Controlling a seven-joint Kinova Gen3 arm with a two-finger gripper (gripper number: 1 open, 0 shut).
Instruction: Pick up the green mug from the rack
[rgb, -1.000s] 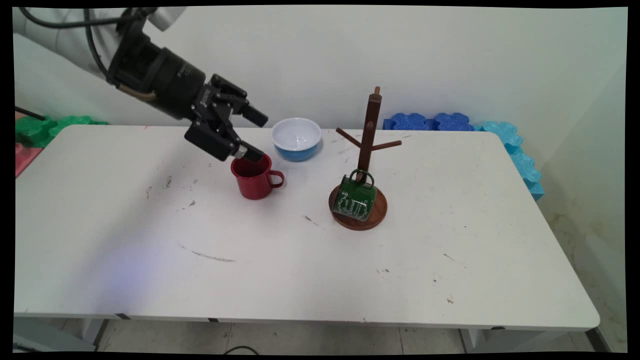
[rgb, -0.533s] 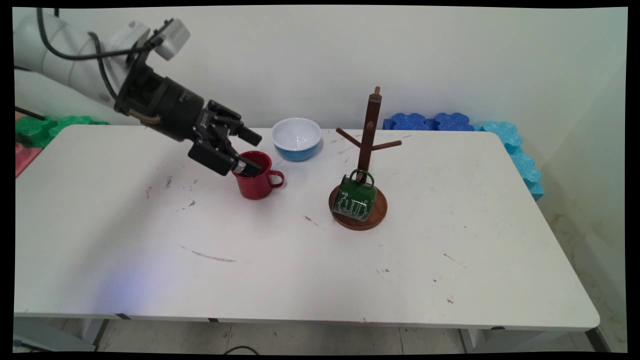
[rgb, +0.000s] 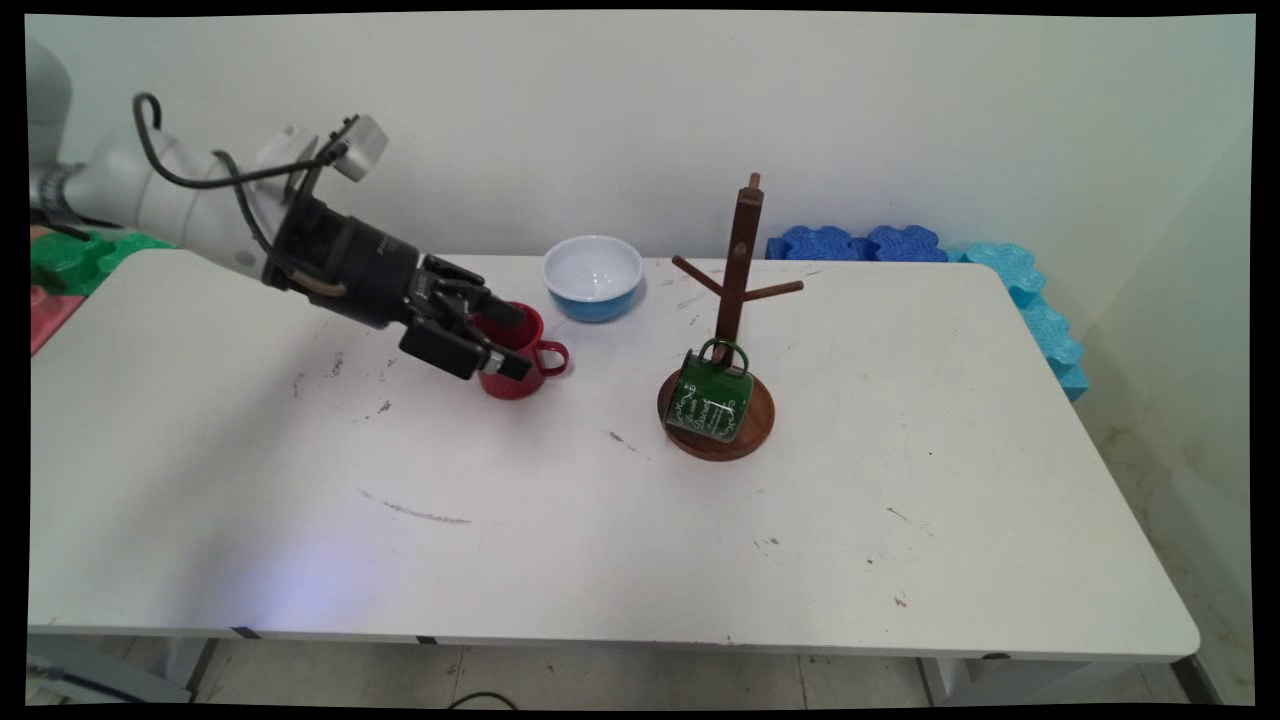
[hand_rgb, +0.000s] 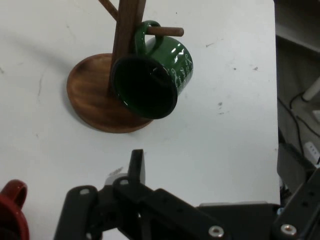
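I see the white table (rgb: 900, 520) with the wooden mug stand (rgb: 735, 300) at about one o'clock from centre and a green mug (rgb: 712, 398) hanging from its low peg. The blue bowl (rgb: 593, 277) sits at twelve. The red mug (rgb: 520, 352) stands at eleven; my gripper (rgb: 508, 343) is beside it, fingers spread, though I can't confirm contact.
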